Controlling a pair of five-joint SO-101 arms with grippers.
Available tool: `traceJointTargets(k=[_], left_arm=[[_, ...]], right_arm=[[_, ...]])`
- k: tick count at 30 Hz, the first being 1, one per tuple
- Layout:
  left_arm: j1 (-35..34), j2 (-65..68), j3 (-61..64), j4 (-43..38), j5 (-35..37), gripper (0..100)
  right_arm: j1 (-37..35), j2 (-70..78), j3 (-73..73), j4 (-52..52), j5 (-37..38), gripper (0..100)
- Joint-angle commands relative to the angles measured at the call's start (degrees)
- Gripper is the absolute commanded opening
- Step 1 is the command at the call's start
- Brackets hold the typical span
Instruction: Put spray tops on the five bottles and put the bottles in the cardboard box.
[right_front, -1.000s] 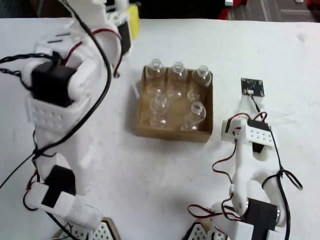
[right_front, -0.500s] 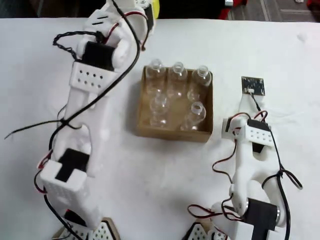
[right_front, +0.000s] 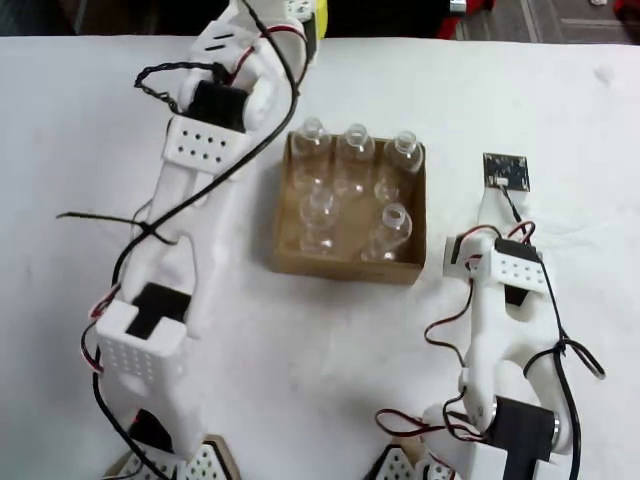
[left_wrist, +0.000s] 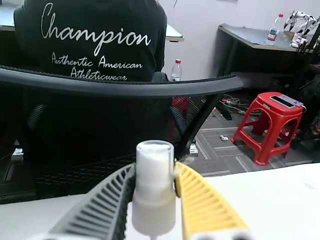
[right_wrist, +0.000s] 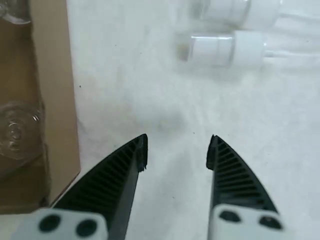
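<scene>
five bare bottles (right_front: 318, 215) sit in the cardboard box (right_front: 345, 268); at its 11 o'clock the left claw (left_wrist: 155, 167) pinches a spray top (left_wrist: 154, 192), perhaps shallowly, risking a slip, while the right claw (right_wrist: 177, 145) gapes empty.

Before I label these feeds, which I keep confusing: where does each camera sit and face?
High view: fixed above the table, looking down on the box of bottles; the left arm and right arm show.
Left wrist view: on the left wrist, facing out at a chair; left tool shut on a spray top.
Right wrist view: on the right wrist, looking down at the table and spray tops; right tool open.
High and right wrist views share the box.
</scene>
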Motion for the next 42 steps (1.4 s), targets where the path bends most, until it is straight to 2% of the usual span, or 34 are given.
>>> traceJointTargets(k=[1,7,13,17,20,25,28,30,36,38,42], left_arm=[[0.7,0.3,-1.1,-1.8,-0.9,2],[0.4,-0.3,-1.1,0.2,-0.5,2],[3.4,-10.8,-2.7,17.4,-0.5,2],[2.8,-15.3,-2.5,19.1,-0.5,2],[2.5,-18.9,-0.3,23.8,1.8,2],[2.6,-30.2,8.5,25.5,3.5,2],[2.5,-37.8,17.1,21.0,3.4,2],[2.2,-42.2,24.7,14.4,3.4,2],[2.5,-49.5,50.7,-16.3,0.2,2],[2.9,-49.6,54.2,-23.2,-2.3,2],[3.6,-45.1,53.8,-28.4,-3.8,2]], right_arm=[[0.0,-0.3,-0.1,-0.9,0.7,17.3],[-0.1,-0.3,-0.1,-0.9,0.7,17.3],[-0.1,-0.3,-0.1,-1.0,0.7,17.3],[0.0,-0.2,-0.1,-1.0,0.7,17.3],[0.0,-0.2,0.4,-1.0,0.7,17.3],[-0.3,-0.2,0.7,-1.0,0.7,17.3],[-0.3,-0.2,0.7,-1.0,0.7,17.3],[-0.3,-0.2,0.7,-1.0,0.7,17.3],[-0.3,-0.2,0.9,-1.0,0.7,17.3],[-0.3,-0.2,0.9,-1.0,0.7,17.3],[-0.3,-0.2,1.1,-2.2,0.7,17.3]])
